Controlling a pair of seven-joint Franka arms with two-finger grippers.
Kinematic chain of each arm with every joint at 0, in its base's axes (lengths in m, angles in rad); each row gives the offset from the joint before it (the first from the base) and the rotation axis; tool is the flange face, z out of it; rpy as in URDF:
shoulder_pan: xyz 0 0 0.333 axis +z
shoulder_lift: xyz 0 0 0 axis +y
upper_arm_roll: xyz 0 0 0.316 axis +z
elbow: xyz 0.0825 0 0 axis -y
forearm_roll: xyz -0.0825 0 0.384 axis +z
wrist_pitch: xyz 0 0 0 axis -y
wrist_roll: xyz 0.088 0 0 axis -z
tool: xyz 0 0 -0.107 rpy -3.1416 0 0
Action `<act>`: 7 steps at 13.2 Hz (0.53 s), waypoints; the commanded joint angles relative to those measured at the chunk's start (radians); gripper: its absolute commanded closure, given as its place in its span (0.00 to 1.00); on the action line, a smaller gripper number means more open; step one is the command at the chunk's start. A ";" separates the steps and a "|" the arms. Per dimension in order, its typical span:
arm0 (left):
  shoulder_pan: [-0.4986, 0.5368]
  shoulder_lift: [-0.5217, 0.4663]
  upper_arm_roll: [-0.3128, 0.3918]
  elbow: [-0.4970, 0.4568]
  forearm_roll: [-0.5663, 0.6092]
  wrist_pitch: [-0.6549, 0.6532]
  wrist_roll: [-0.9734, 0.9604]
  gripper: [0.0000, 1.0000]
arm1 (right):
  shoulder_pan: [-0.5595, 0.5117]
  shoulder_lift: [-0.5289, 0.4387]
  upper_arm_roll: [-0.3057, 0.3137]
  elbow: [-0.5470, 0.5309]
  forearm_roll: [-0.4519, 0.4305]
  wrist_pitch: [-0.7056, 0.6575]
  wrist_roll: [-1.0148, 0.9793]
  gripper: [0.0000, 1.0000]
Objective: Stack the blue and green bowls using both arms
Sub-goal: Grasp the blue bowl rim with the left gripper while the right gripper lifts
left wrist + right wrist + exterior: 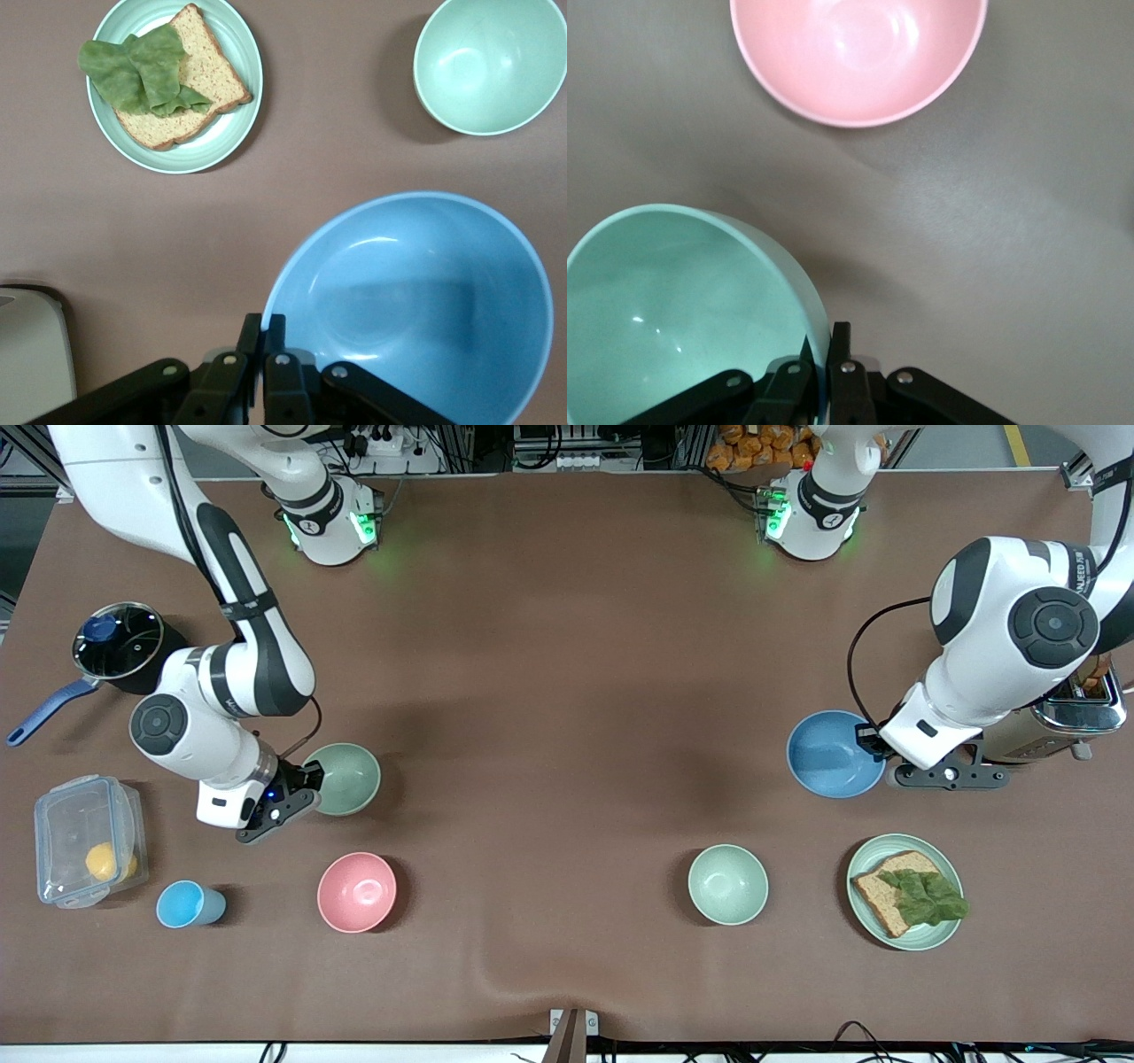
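The blue bowl [833, 754] sits toward the left arm's end of the table, beside the toaster. My left gripper [870, 742] is shut on its rim; in the left wrist view the gripper [264, 329] pinches the edge of the blue bowl [416, 301]. The sage green bowl [348, 778] sits toward the right arm's end. My right gripper [312, 778] is shut on its rim; in the right wrist view the gripper [821, 343] clamps the wall of the green bowl [673, 310]. Both bowls look slightly tilted in the wrist views.
A pink bowl [356, 891] and a small blue cup [189, 904] lie nearer the camera than the green bowl. A paler mint bowl [727, 884] and a plate with bread and lettuce [905, 891] lie nearer than the blue bowl. A toaster [1059, 713], a lidded pot [118, 642] and a plastic box [87, 839] stand at the ends.
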 commanded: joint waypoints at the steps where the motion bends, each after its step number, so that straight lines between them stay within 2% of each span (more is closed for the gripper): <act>1: 0.007 -0.006 -0.015 0.012 0.001 -0.033 -0.018 1.00 | 0.094 -0.002 -0.004 0.046 0.009 -0.042 0.299 1.00; 4: 0.007 -0.009 -0.015 0.015 0.003 -0.056 -0.020 1.00 | 0.196 0.030 -0.003 0.088 0.018 -0.028 0.588 1.00; 7: 0.010 -0.009 -0.015 0.014 0.003 -0.056 -0.018 1.00 | 0.288 0.097 -0.003 0.182 0.158 -0.027 0.726 1.00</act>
